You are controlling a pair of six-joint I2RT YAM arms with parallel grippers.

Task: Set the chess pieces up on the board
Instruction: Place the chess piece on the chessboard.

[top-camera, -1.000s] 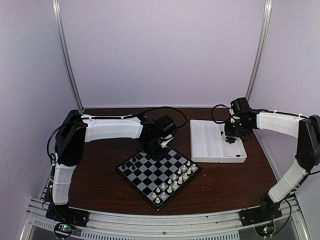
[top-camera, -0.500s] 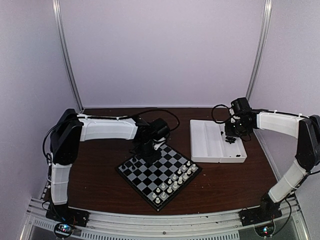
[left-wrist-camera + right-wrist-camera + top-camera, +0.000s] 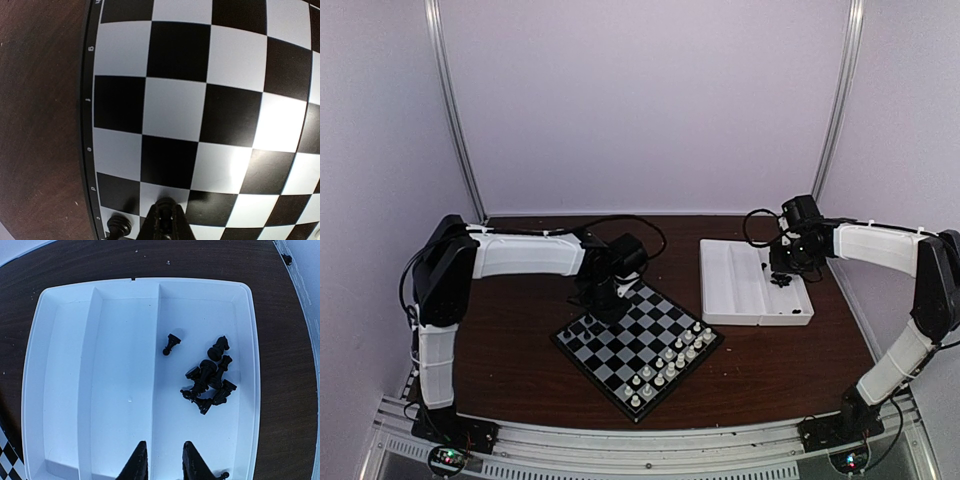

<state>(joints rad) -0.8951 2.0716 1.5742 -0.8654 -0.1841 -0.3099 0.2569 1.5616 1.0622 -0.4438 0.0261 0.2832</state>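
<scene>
Chess pieces (image 3: 210,377), the black ones, lie mostly in a small heap in the right compartment of the white tray (image 3: 120,365), with one pawn (image 3: 171,344) a little apart from it; they are not yet on the board (image 3: 630,340). Nearest to us, the white chessmen (image 3: 670,365) stand in rows along the near right side of the board. Farther and to the left, the left gripper (image 3: 165,220) hangs low over the left edge of the board with its fingers pressed together; we cannot tell whether a piece is pinched between them. One standing black piece (image 3: 119,226) is just beside it, so we judge that a small sideways move could knock that piece over. Farthest, on the right, the right gripper (image 3: 162,460) hovers above the tray with its fingers a little spread and nothing between them. Because the heap is tangled and the pieces lie flat, we fear a grasp may catch two, or push them away.
</scene>
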